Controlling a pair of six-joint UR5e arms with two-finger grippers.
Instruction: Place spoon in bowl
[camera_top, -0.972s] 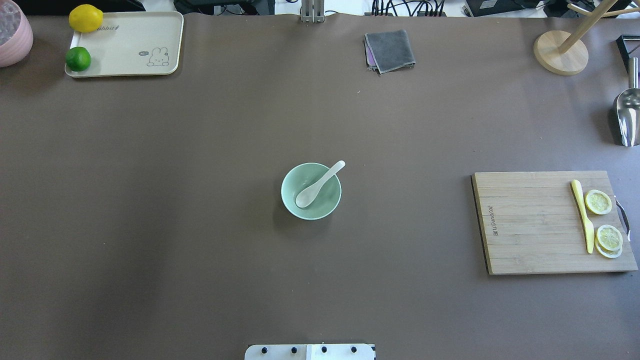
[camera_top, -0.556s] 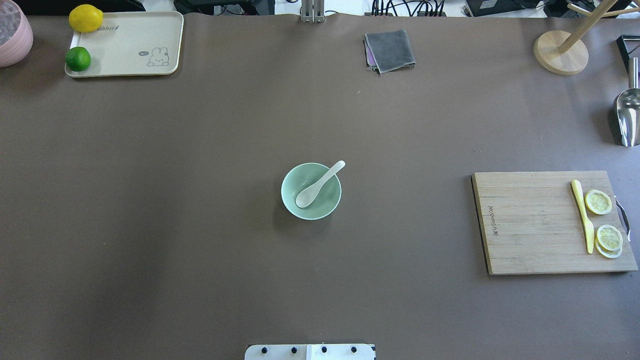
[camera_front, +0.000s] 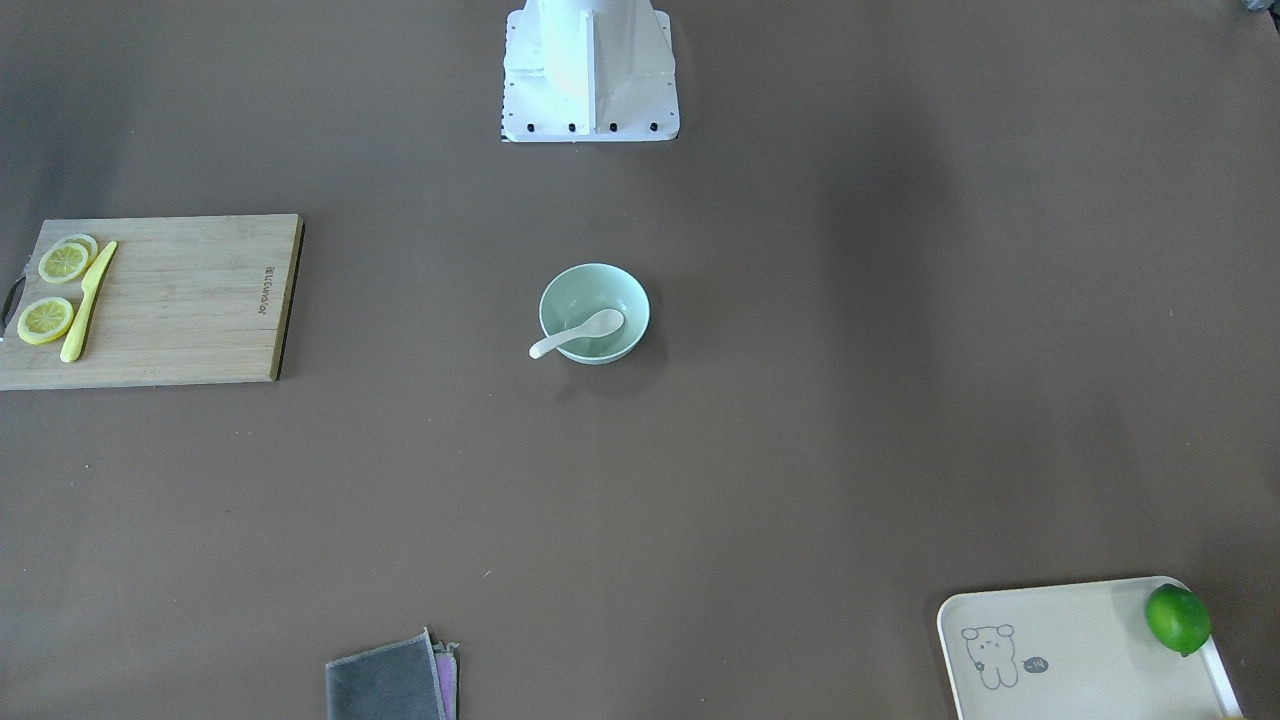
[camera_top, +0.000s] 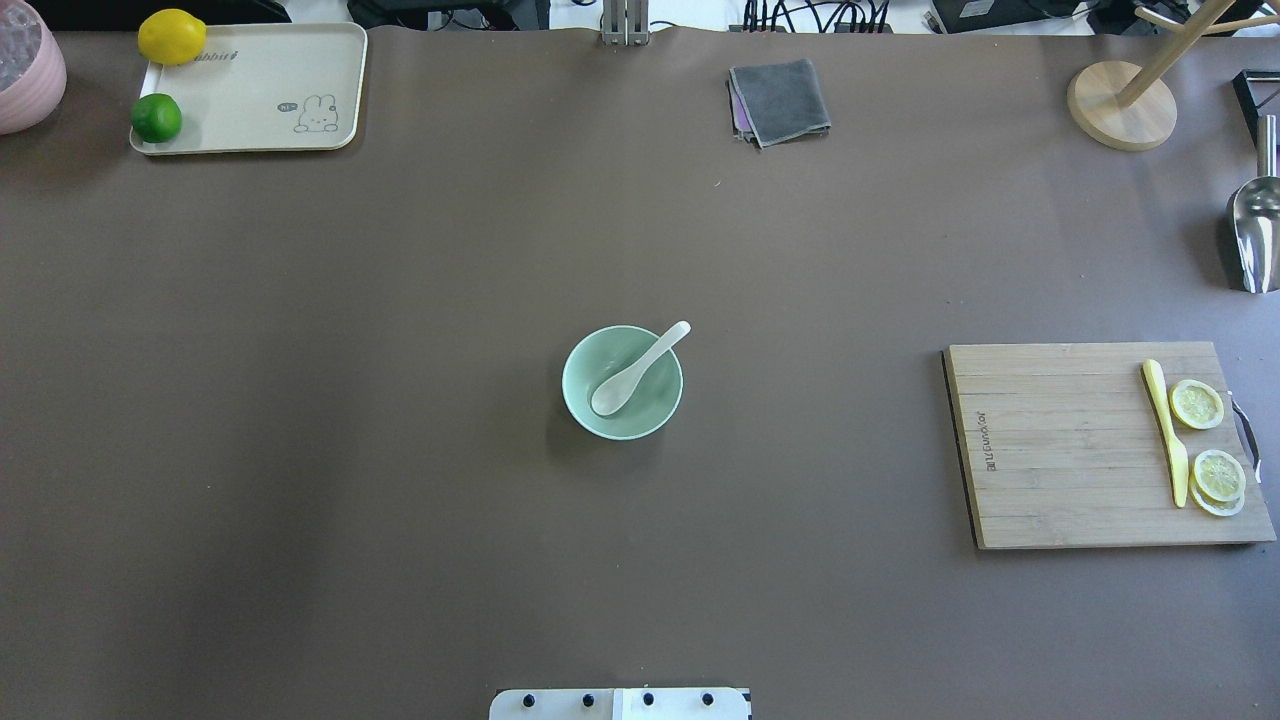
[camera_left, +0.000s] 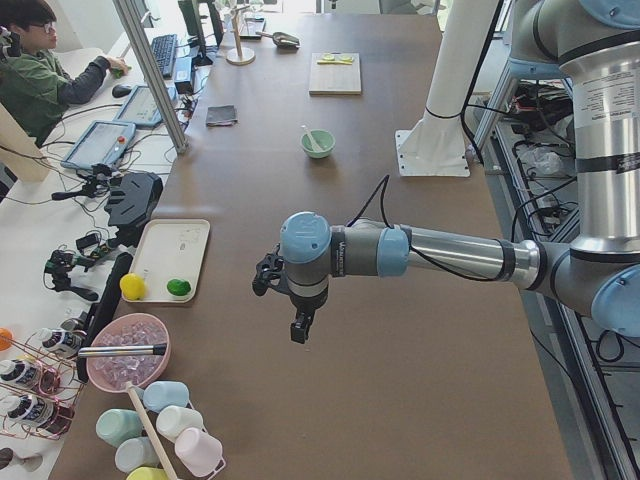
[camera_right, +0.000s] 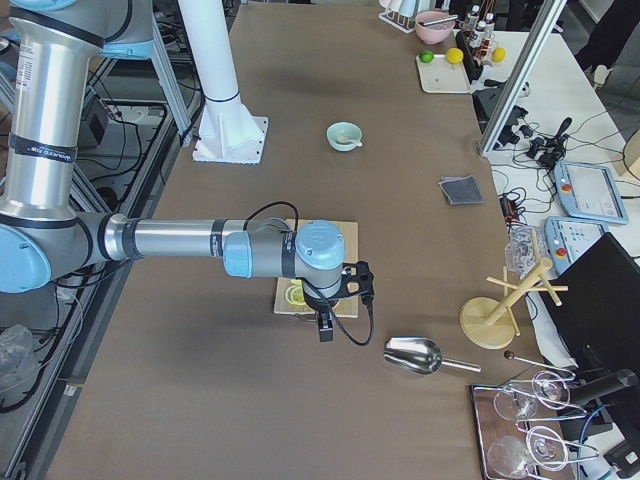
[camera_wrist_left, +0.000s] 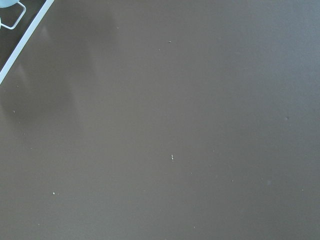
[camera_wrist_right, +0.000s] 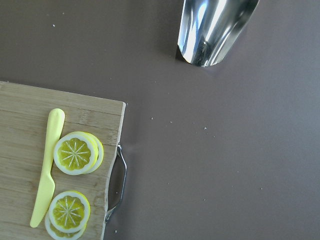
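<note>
The white spoon (camera_top: 635, 372) lies in the mint-green bowl (camera_top: 570, 390) at the table's middle. Its scoop rests inside and its handle leans over the far-right rim. Both also show in the front-facing view, spoon (camera_front: 580, 333) in bowl (camera_front: 594, 285). My left gripper (camera_left: 298, 325) hangs over bare table far to the left of the bowl. My right gripper (camera_right: 325, 328) hangs near the cutting board's end, far to the right. Both show only in side views, so I cannot tell whether they are open or shut. Neither wrist view shows fingers.
A wooden cutting board (camera_top: 1060, 450) with a yellow knife (camera_top: 1165, 430) and lemon slices lies at the right. A metal scoop (camera_top: 1255, 235) and a wooden stand (camera_top: 1120, 105) are at the far right. A grey cloth (camera_top: 780, 100) lies at the back. A tray (camera_top: 260, 90) with a lemon and a lime is at the back left.
</note>
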